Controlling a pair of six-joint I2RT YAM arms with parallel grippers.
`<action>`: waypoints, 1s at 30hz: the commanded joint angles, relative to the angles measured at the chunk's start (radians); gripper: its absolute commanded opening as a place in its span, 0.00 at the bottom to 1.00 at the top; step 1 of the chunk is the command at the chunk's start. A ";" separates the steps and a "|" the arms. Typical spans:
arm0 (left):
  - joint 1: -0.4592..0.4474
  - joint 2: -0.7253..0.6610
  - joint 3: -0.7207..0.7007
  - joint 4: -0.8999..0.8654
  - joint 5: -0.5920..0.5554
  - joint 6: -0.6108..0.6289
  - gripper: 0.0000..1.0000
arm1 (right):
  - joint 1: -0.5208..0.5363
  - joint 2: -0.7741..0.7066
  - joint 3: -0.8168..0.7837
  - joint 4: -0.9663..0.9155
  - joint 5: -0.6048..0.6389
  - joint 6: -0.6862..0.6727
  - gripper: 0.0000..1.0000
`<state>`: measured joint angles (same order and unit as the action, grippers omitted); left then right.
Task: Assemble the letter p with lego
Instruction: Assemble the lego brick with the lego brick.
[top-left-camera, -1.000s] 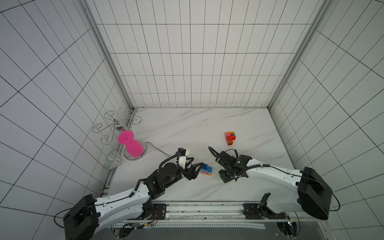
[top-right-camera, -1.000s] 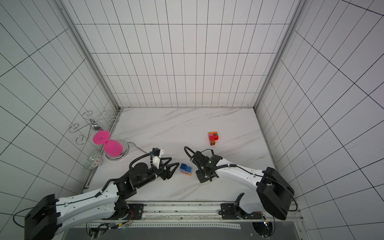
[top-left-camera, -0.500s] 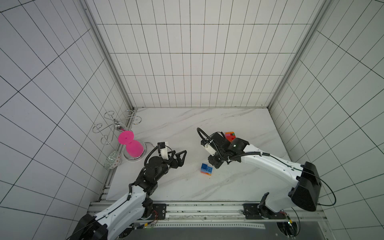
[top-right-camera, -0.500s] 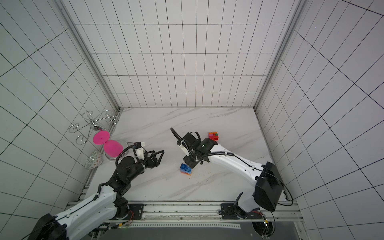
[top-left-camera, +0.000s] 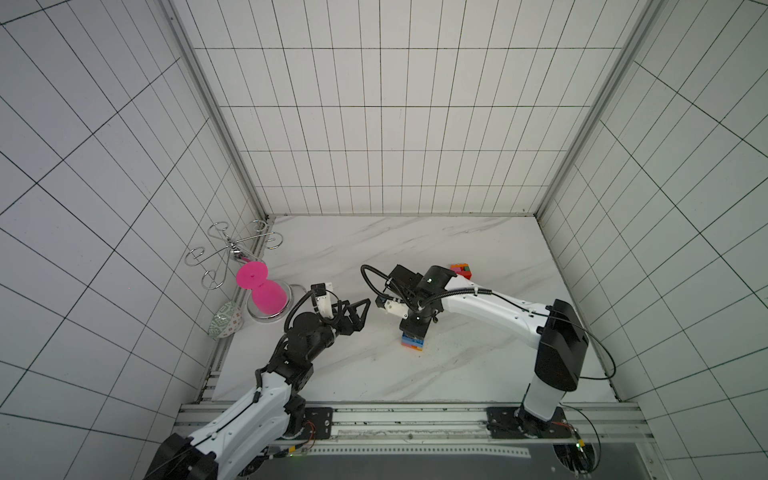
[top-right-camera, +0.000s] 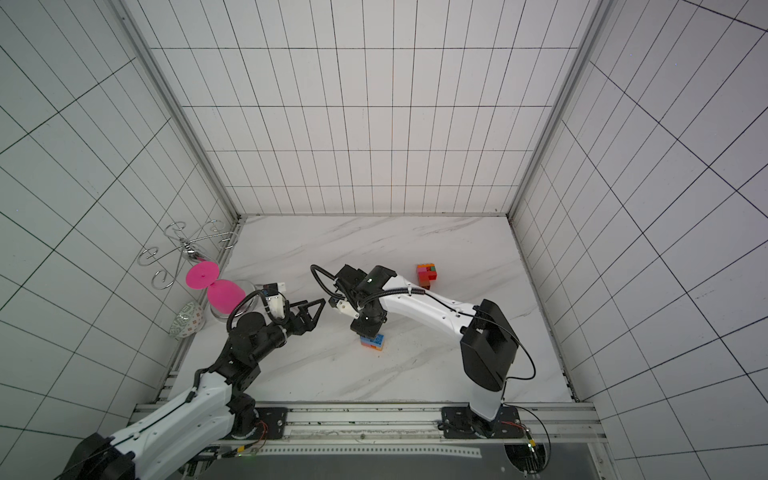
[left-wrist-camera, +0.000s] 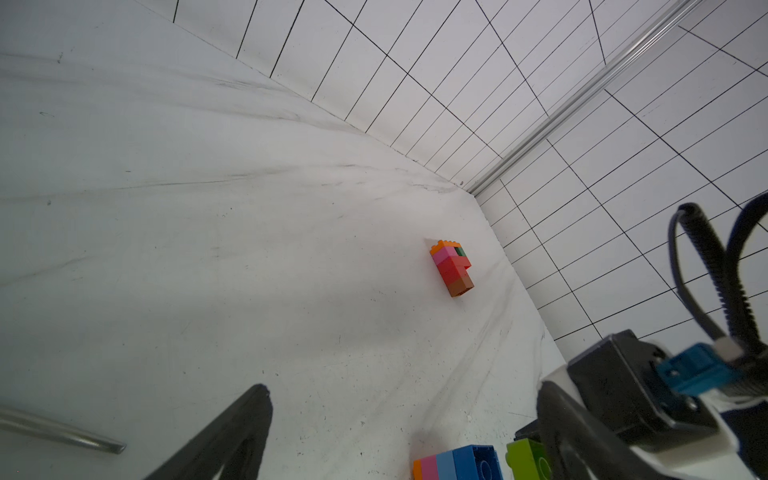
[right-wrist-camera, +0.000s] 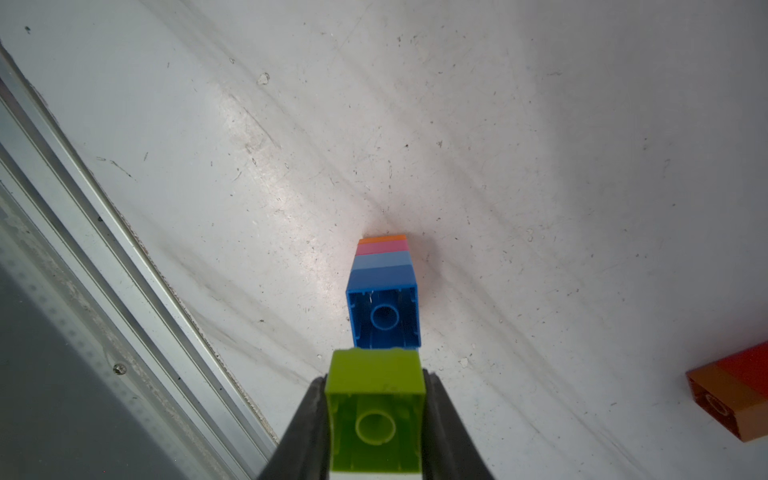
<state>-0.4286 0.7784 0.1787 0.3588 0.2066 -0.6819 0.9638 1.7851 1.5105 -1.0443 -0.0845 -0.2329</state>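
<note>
Lime brick sat clamped in the right gripper, which had swung back just above the blue-pink-orange stack lying on the table. The left gripper had backed away from that stack, jaws wide and empty. Pressing the brick on looked next.

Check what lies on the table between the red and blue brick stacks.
Nothing: the table is bare between the red stack and the blue stack, as the left wrist view shows.
</note>
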 joint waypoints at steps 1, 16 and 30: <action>0.007 -0.018 -0.010 -0.008 -0.013 -0.008 0.98 | 0.012 0.030 0.056 -0.030 -0.002 -0.061 0.00; 0.008 -0.032 -0.017 -0.008 -0.014 -0.010 0.98 | 0.013 0.067 -0.007 0.044 -0.019 -0.087 0.00; 0.008 -0.017 -0.021 0.017 0.004 -0.010 0.98 | 0.017 0.002 -0.195 0.113 -0.078 -0.101 0.00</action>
<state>-0.4240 0.7624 0.1665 0.3435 0.2054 -0.6891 0.9695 1.7699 1.3937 -0.9005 -0.1318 -0.3172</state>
